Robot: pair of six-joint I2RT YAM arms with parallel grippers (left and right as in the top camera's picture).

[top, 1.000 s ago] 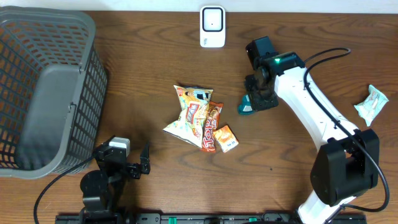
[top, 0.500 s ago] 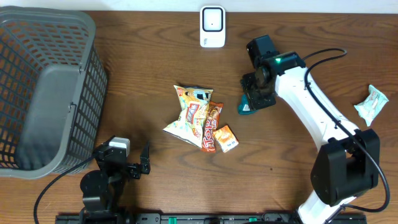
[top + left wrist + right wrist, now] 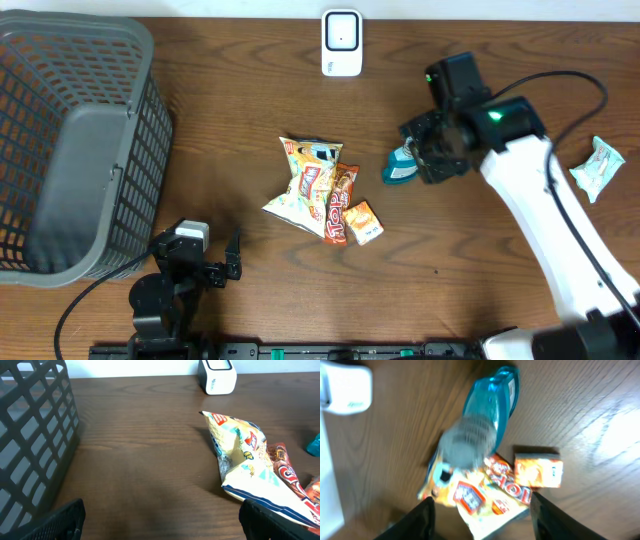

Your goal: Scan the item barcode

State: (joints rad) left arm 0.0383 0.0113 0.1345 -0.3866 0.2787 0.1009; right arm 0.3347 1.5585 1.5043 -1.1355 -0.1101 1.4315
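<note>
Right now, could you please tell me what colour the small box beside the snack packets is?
The small box is orange; clearest in the right wrist view.

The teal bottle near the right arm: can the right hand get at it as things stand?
Probably yes. The right hand hangs close beside the teal bottle, fingers apart, nothing between them. The bottle lies apart from the snack pile, and nothing seems to block the way.

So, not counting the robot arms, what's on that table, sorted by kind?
Snack items: 4 (chip bag, red bar, orange box, pale green packet)
Teal bottle: 1
White scanner: 1
Grey basket: 1
Total: 7
</note>
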